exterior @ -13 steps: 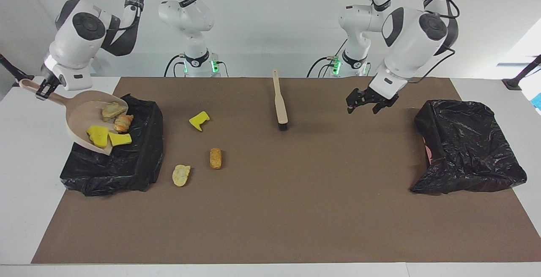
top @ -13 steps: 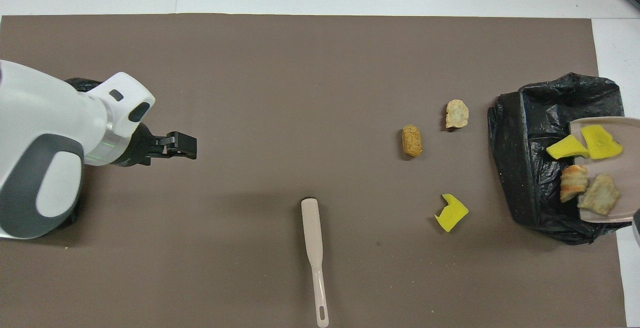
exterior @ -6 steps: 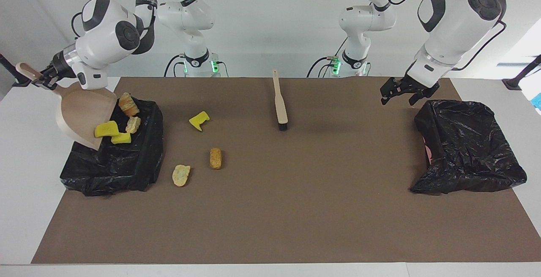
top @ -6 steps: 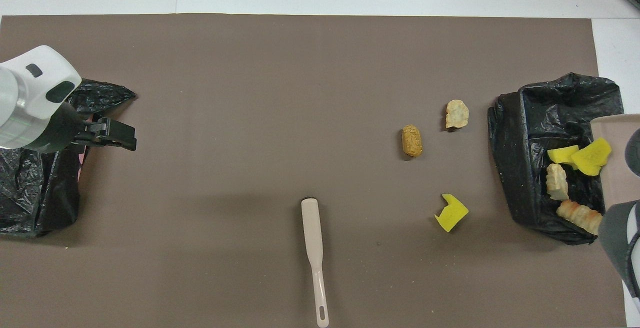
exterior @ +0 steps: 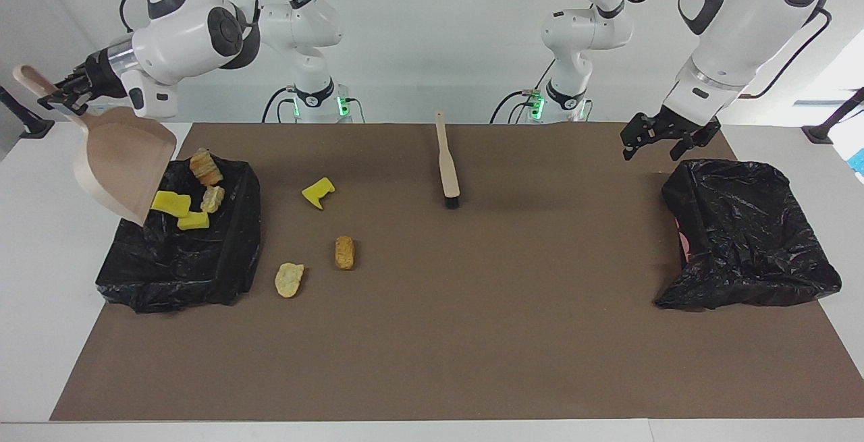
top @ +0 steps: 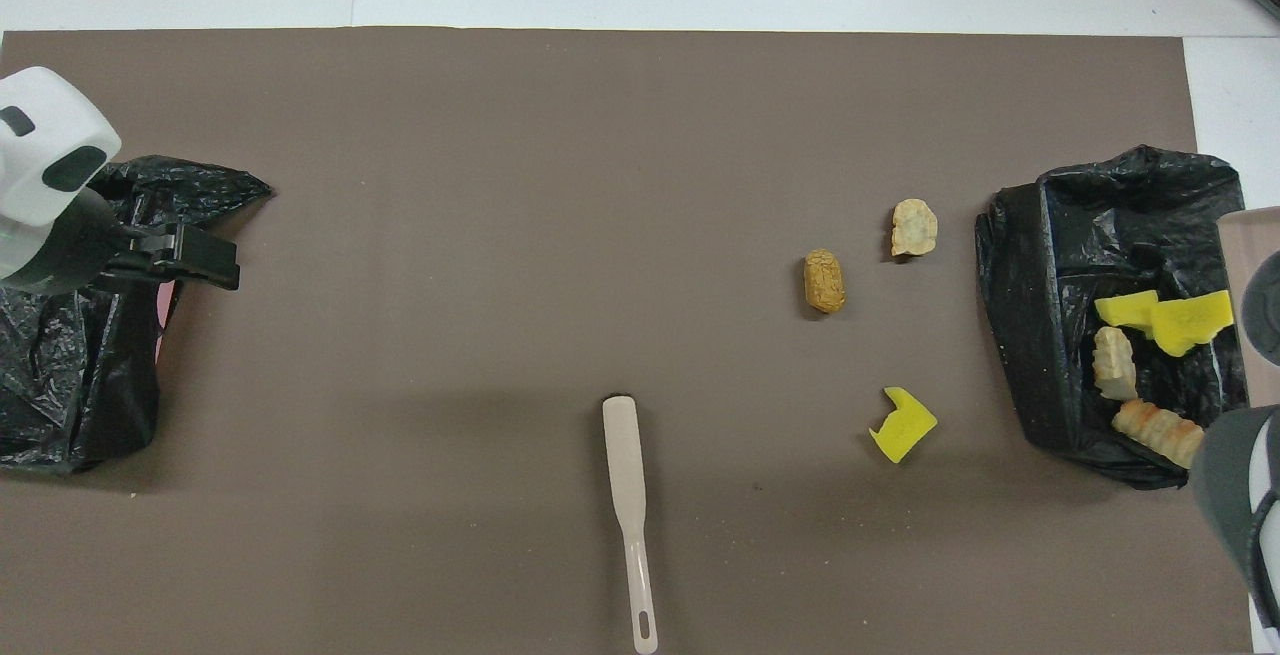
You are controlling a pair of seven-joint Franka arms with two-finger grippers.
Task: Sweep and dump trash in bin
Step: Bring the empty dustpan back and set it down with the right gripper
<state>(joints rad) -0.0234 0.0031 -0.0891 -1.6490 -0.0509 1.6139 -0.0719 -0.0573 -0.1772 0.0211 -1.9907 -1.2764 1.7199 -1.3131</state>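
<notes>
Trash lies in the bin under the right gripper's dustpan.

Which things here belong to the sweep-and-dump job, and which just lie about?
In the job:
- dustpan, held tipped by the right gripper
- four scraps in the near bin
- three scraps on the mat
- brush

Lying about:
- second bin, under the open left gripper

Four scraps of trash lie in the bin; three beside it.

Robot lab, brown-matted table, bare white wall
</notes>
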